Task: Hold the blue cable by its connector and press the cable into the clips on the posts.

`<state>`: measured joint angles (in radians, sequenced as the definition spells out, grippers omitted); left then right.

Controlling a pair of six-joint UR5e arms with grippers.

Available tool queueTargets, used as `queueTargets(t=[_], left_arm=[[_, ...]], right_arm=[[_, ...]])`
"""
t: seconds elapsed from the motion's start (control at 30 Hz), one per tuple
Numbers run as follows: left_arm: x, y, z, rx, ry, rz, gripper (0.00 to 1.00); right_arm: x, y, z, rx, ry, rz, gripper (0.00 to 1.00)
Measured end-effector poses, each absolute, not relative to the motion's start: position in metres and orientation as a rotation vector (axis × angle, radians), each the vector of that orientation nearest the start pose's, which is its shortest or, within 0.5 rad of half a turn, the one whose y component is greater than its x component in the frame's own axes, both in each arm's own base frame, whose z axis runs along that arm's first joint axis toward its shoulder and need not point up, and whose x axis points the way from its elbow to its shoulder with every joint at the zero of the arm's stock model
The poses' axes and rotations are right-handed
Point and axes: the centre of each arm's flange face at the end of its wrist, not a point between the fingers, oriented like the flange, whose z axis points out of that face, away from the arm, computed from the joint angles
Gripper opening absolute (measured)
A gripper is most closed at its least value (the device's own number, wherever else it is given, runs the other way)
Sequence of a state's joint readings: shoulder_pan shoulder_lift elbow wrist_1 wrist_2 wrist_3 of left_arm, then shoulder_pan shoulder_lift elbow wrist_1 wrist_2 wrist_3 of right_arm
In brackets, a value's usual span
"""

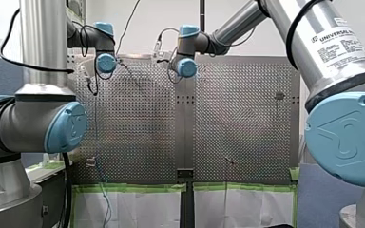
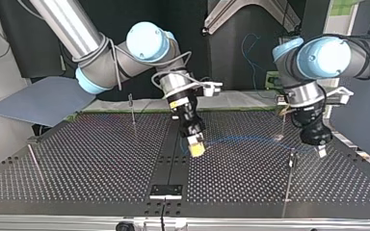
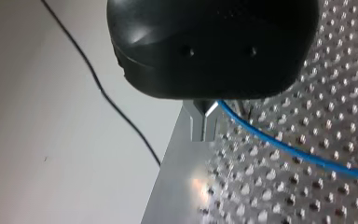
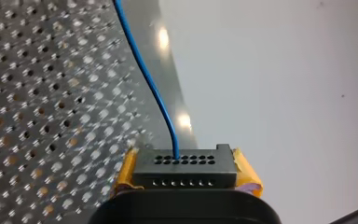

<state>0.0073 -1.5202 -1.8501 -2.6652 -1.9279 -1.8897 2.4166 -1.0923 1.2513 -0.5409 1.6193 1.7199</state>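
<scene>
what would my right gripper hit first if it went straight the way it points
Most likely the table, close under it: my right gripper, holding the connector, tilts steeply down at it.

Two silver tubular robot arms, my left arm [image 1: 43, 42] and my right arm [image 1: 309, 38], have pale blue joint caps [image 1: 347, 137] and trailing black cables [image 1: 67, 190]. My right arm bears a white Universal Robots label [image 1: 344, 45]. My left gripper [image 2: 321, 151] is glossy black with metal fingers [image 3: 204, 122]. My right gripper [image 2: 196, 149] is black with yellow pads [image 4: 247, 171].
</scene>
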Motion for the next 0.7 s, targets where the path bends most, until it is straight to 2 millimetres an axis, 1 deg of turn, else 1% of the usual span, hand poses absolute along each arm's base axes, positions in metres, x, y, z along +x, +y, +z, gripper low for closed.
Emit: queueTargets(t=[0.2, 0.37, 0.57, 0.7], left_arm=[[0.485, -0.071, 0.425, -0.530, 1.229, 0.002, 0.02], [0.494, -0.053, 0.427, -0.528, 1.225, 0.012, 0.02], [0.497, -0.032, 0.427, -0.535, 1.222, 0.033, 0.02], [0.499, -0.031, 0.427, -0.521, 1.228, 0.024, 0.02]], right_arm=[[0.623, -0.374, 0.429, 1.353, -0.688, 2.164, 0.00], [0.623, -0.375, 0.428, 1.356, -0.691, 2.162, 0.00], [0.622, -0.376, 0.425, 1.363, -0.704, 2.153, 0.00], [0.621, -0.379, 0.421, 1.368, -0.718, 2.139, 0.00]])
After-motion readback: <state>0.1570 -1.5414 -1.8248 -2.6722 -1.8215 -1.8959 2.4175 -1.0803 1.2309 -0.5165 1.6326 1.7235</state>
